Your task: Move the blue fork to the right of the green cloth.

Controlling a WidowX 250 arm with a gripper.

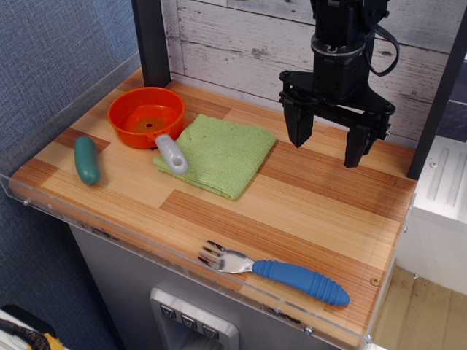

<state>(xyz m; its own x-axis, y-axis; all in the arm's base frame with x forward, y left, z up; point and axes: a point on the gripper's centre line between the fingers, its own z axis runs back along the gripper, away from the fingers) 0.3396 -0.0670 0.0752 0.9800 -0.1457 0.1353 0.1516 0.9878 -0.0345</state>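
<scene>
The blue fork [276, 270] lies flat near the table's front edge, silver tines pointing left, ribbed blue handle pointing right. The green cloth [219, 153] lies folded at the table's middle-left, well behind the fork. My gripper [327, 152] hangs above the back right of the table, to the right of the cloth and far behind the fork. Its two black fingers [298, 127] are spread apart and hold nothing.
An orange pan [144, 115] with a short grey handle [171, 154] sits at the back left, its handle resting on the cloth's left edge. A teal-green pickle-like piece [87, 160] lies at the far left. A clear low wall [66, 211] rims the table's front and left.
</scene>
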